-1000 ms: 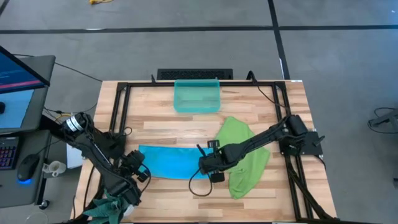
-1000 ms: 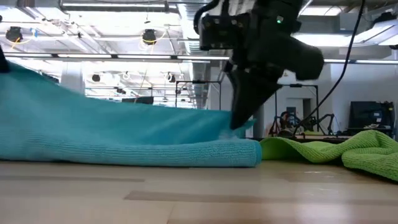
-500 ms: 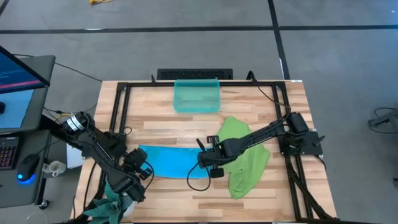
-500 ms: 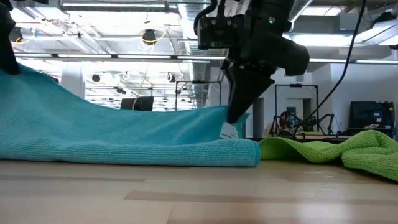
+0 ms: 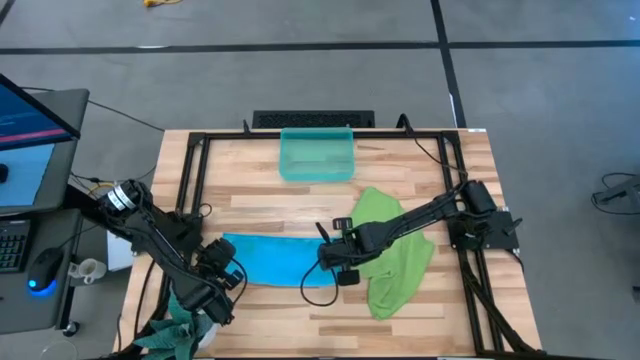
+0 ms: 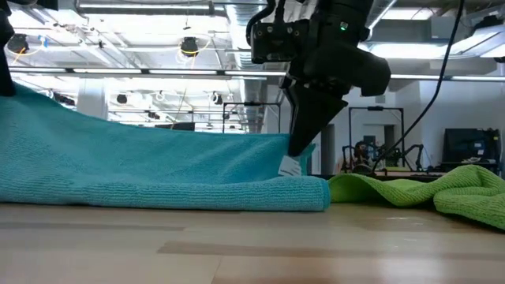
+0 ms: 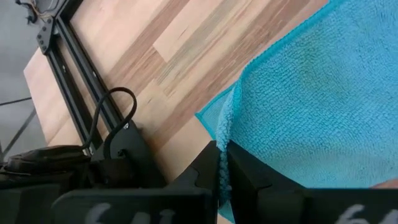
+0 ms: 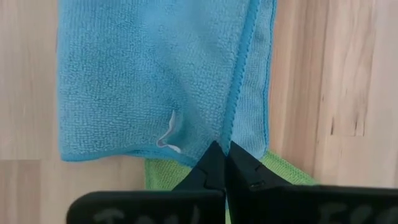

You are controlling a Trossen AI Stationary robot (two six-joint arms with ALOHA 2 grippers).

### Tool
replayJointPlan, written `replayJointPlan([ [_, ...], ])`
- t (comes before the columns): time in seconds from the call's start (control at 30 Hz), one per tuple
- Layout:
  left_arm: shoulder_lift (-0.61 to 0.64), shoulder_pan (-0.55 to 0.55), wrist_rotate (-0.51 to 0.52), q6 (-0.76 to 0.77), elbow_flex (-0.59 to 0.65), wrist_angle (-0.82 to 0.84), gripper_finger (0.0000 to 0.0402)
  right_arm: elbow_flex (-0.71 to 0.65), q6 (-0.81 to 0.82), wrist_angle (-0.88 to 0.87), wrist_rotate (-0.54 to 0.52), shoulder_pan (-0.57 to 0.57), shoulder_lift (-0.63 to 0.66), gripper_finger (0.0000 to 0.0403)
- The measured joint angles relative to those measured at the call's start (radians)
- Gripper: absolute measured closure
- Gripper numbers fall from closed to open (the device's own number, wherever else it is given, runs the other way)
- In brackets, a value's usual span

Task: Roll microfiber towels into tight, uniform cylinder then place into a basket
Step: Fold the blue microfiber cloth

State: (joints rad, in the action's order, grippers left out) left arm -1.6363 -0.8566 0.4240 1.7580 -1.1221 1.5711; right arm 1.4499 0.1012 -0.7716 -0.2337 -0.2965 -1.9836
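The sky-blue towel (image 5: pixel 275 260) lies folded lengthwise on the table's near middle, its lower layer flat on the wood. My left gripper (image 5: pixel 222 270) is shut on its left end. My right gripper (image 5: pixel 336 264) is shut on its right end. The upper layer is raised between them (image 6: pixel 142 158). The lime green towel (image 5: pixel 395 250) lies crumpled on the table to the right, under my right arm. The teal basket (image 5: pixel 317 155) stands at the far middle. My left gripper pinches the blue towel's hemmed edge (image 7: pixel 229 124) close to its left corner between the two fingers. That end is held up off the table (image 6: pixel 20 95). How many layers it holds I cannot tell. My right gripper pinches the hemmed edge of the towel's upper layer (image 8: pixel 231 134) at the right end, fingers pointing down from above (image 6: pixel 304 146). The edge is lifted a little over the lower layer, which stays on the table. A white tag (image 8: pixel 168 134) hangs beside the fingers.
A darker teal-green cloth (image 5: pixel 175 335) hangs at the table's near left corner by my left arm's base. A black frame (image 5: pixel 190 180) runs along the table's edges. Bare wood lies between the towels and the basket.
My right gripper has gone a little toward the far edge and up, raising the right end of the blue towel's upper layer off the lower one. The upper layer now spans between both grippers, while the lower layer has stayed on the table.
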Motion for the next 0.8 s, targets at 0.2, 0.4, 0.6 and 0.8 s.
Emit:
replayJointPlan([
  [0.2, 0.000, 0.000, 0.003, 0.007, 0.000, 0.000, 0.0369, 0.000, 0.004, 0.014, 0.000, 0.012, 0.000, 0.0387],
  [0.4, 0.000, 0.000, 0.003, 0.008, 0.000, 0.000, 0.0334, 0.000, 0.034, 0.017, 0.000, 0.032, 0.000, 0.0391],
  [0.6, 0.000, 0.000, 0.004, 0.008, 0.000, 0.000, 0.0296, 0.000, 0.049, 0.017, 0.012, 0.031, 0.000, 0.0387],
  [0.8, 0.000, 0.000, 0.013, 0.008, 0.000, 0.000, 0.0276, 0.000, 0.058, 0.018, 0.026, 0.030, 0.000, 0.0390],
])
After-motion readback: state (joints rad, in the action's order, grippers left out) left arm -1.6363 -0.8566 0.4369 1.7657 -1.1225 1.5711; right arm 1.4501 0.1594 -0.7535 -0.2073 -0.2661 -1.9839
